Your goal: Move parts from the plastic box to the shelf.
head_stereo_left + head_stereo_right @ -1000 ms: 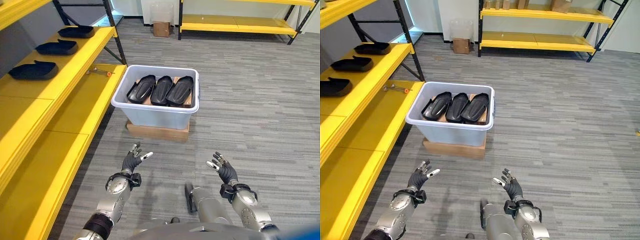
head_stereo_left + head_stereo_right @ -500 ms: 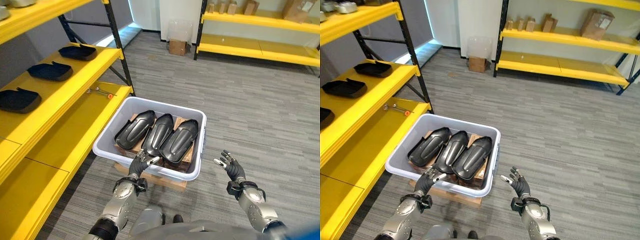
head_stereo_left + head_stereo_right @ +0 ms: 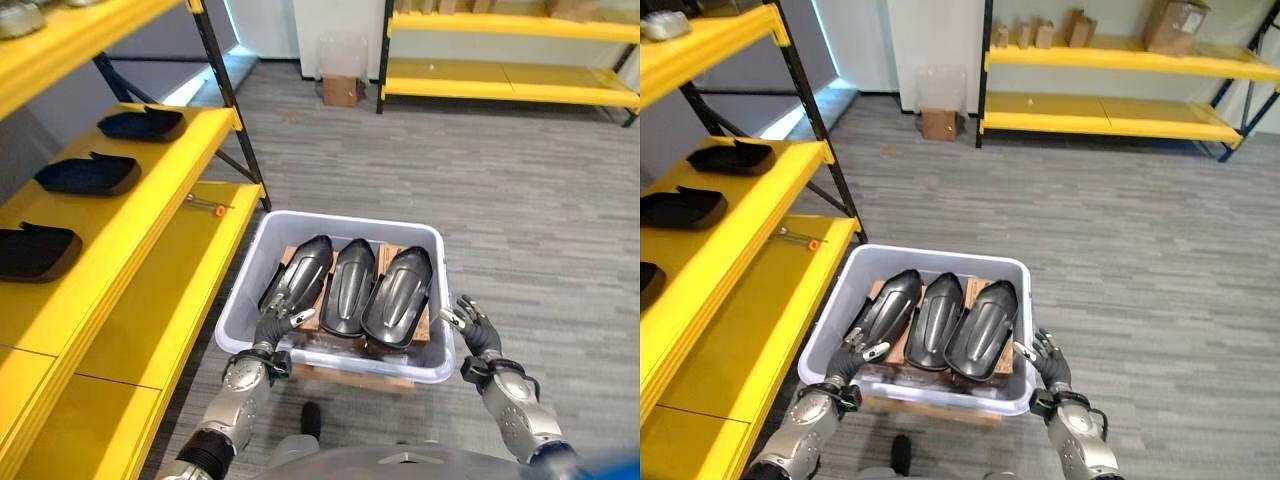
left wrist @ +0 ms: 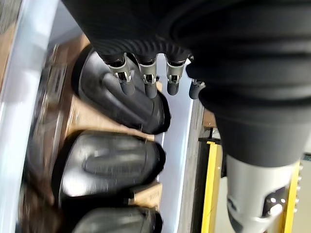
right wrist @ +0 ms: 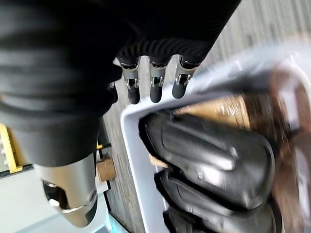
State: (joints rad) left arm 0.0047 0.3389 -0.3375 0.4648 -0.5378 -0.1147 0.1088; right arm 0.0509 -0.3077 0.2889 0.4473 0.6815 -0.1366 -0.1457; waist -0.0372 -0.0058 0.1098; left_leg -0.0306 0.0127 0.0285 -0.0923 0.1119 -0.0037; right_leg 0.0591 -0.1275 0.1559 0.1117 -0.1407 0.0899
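With three black parts [image 3: 351,288] lying side by side in the plastic box [image 3: 250,268], I'd lower my loosely spread, empty left hand [image 3: 280,315] squarely onto the nearest part, keeping the spread right hand [image 3: 474,328] outside the rim.

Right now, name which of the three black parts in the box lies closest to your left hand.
The leftmost black part, on the shelf side of the plastic box. The open left hand hovers over its near end; the other two lie further right.

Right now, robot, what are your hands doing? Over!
Left hand open over leftmost black part. Right hand open beside plastic box. Nothing blocking.
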